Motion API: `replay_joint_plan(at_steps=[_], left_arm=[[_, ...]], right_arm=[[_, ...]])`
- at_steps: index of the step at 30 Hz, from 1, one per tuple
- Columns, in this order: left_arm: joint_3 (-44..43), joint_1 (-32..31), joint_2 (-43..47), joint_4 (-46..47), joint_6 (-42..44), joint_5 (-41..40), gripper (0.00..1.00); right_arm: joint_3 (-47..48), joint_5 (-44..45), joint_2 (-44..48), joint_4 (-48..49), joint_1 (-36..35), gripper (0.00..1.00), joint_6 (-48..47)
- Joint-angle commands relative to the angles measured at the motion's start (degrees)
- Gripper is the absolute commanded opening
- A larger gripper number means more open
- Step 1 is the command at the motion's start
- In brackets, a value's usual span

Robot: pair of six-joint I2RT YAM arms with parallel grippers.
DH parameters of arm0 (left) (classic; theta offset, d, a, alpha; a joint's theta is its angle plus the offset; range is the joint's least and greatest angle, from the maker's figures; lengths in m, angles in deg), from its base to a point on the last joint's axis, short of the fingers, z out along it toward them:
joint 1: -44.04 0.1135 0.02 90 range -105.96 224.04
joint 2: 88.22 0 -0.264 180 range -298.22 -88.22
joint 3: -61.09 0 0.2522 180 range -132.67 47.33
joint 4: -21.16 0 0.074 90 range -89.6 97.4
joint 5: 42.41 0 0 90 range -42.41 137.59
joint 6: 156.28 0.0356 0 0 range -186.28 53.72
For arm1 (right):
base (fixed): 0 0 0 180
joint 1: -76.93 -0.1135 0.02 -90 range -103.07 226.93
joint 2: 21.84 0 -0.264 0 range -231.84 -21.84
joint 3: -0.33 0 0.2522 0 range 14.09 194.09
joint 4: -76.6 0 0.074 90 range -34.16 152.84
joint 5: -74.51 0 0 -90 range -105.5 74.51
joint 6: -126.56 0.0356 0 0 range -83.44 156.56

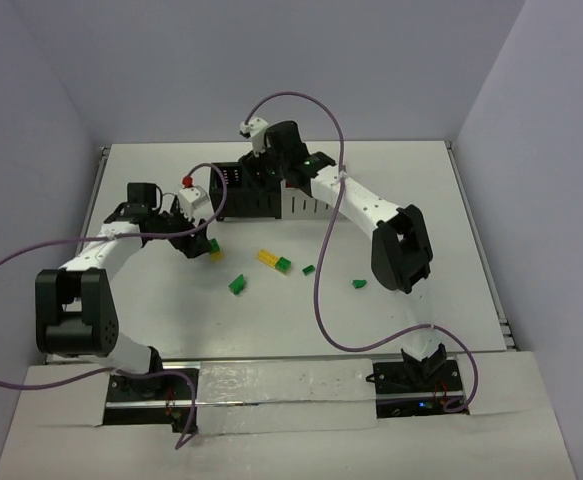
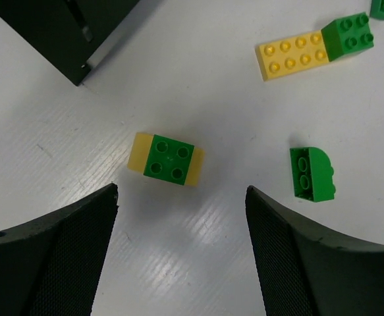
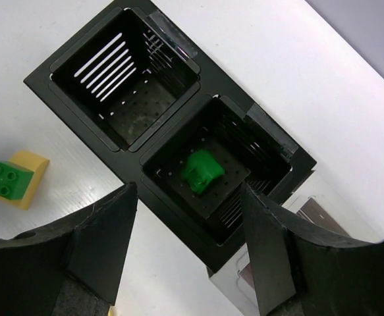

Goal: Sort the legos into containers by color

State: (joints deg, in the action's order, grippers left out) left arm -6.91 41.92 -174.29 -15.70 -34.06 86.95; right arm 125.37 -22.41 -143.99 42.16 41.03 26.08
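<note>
The joined containers point(image 1: 251, 192) stand at the table's middle back, two black bins beside a white one. In the right wrist view one black bin point(image 3: 126, 72) is empty and the other point(image 3: 257, 141) holds a green lego point(image 3: 201, 171). My right gripper point(image 3: 186, 191) is open and empty above that bin; it also shows in the top view point(image 1: 263, 165). My left gripper point(image 2: 181, 191) is open and empty just above the table, short of a green brick stacked on a yellow one point(image 2: 170, 159). A green rounded brick point(image 2: 312, 174) and a yellow brick point(image 2: 294, 54) joined to a green one point(image 2: 347, 36) lie nearby.
More green legos lie loose on the table point(image 1: 237, 284), point(image 1: 309, 270), point(image 1: 358, 284). A red piece point(image 1: 186, 181) sits on my left arm's white wrist. A black bin corner point(image 2: 66, 33) is close to my left gripper. Purple cables loop over both arms.
</note>
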Motion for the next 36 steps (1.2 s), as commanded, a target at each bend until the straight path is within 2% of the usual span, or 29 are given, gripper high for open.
replay_joint_plan(at_steps=[1,17,18,20,23,27,36], left_arm=[[-3.11,0.36,-3.67,0.82,7.86,4.49,0.82],[-5.59,-2.42,-10.71,1.37,12.53,1.55,0.75],[-5.84,-2.65,-11.00,1.15,12.84,1.46,0.74],[-6.14,-3.05,-11.56,0.78,13.14,1.24,0.73],[-6.25,-3.55,-12.22,1.06,13.18,0.21,0.65],[-6.32,-4.03,-12.90,1.10,13.26,-0.90,0.53],[-5.61,-4.12,-12.64,-0.19,14.45,-3.17,0.48]], right_arm=[[-0.32,-0.55,3.49,-0.20,-0.57,0.72,0.77],[-7.51,-3.19,17.37,0.02,-0.54,0.75,4.75],[-7.69,-3.19,17.77,0.00,-0.47,0.77,4.87],[-7.84,-3.19,18.24,-0.15,-0.48,0.86,4.94],[-8.34,-3.10,19.20,-0.24,-0.46,0.94,5.34],[-9.44,-3.15,20.54,-0.24,-0.31,0.96,5.72],[-11.99,-2.93,23.19,-0.14,0.31,0.98,6.09]])
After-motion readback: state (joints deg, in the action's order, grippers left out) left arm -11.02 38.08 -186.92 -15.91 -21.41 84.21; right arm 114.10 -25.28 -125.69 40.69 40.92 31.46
